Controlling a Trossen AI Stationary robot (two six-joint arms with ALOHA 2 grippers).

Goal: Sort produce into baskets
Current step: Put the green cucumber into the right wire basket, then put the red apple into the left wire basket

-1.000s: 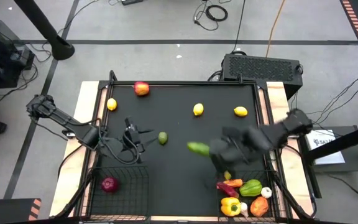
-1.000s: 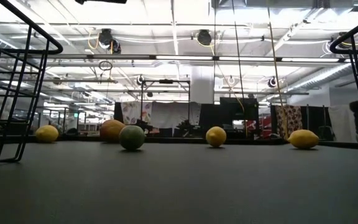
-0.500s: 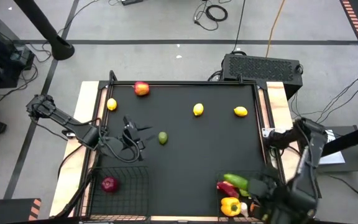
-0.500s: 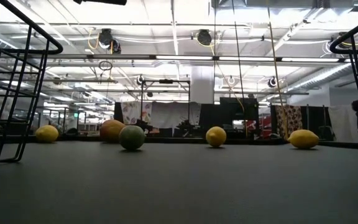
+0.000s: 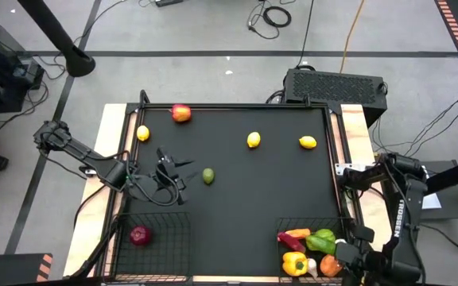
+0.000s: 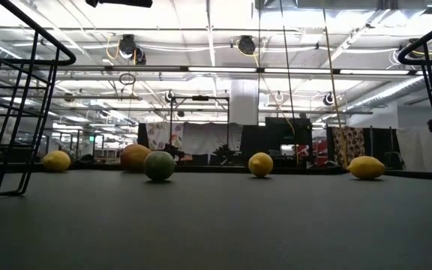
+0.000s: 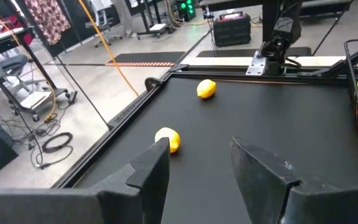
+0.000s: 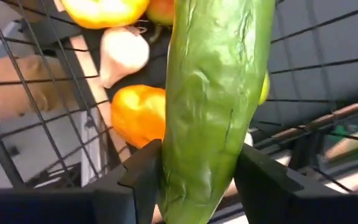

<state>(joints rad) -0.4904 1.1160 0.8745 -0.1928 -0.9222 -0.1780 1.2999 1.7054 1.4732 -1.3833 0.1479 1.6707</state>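
Jaws of the right gripper (image 8: 194,186) are closed on the cucumber (image 8: 213,93), which stands between its two dark fingers in the right wrist view. A second ago this arm was over mid-desk with the cucumber; you now find it at the desk's near right corner, above the right basket (image 5: 281,226). Judge the carry as done and the release as still pending.

Below the cucumber you see an orange pepper (image 8: 138,115), white garlic (image 8: 123,53) and a yellow pepper (image 8: 104,9) already lying in the mesh.

The left gripper (image 5: 169,171) has not moved. Its jaws stand apart and hold nothing, just beside the lime (image 5: 208,175).

Still loose on the desk (image 5: 237,206): a red apple (image 5: 181,114) and three lemons (image 5: 254,140). The left basket (image 5: 173,218) holds one purple onion (image 5: 140,235).

Materials:
- Cucumber: long, glossy, slightly bumpy skin; likely firm under grip.
- Baskets: thin black wire, open grid.
- Desk: flat matte black surface. Round fruit may roll on it.
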